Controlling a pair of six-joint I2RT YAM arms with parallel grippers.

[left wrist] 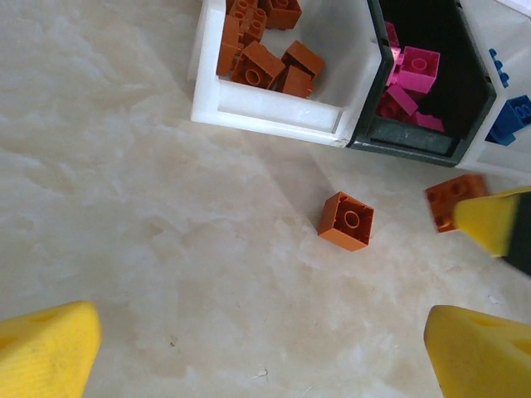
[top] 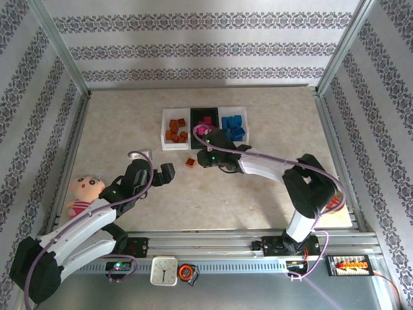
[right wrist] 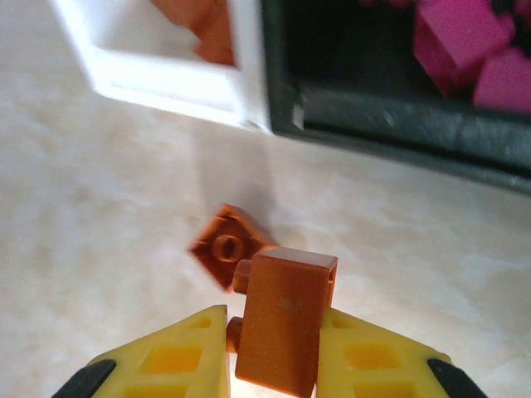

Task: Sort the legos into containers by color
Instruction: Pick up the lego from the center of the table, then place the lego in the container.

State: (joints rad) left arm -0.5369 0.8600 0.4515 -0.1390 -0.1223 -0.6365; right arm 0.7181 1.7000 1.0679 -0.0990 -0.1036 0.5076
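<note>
An orange brick (right wrist: 286, 332) is clamped upright between the right gripper's (right wrist: 274, 319) yellow fingers, close to the front of the bins. A second orange brick (left wrist: 346, 220) lies loose on the table (left wrist: 124, 207), just in front of the white bin (left wrist: 274, 116) of orange bricks. Next to that, the black bin (left wrist: 406, 141) holds pink ones and the far white bin (top: 244, 123) blue ones. The left gripper (top: 166, 174) hangs wide open and empty over bare table.

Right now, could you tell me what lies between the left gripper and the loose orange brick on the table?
Nothing but bare table, as the left wrist view shows between the open left gripper and the loose orange brick.
</note>
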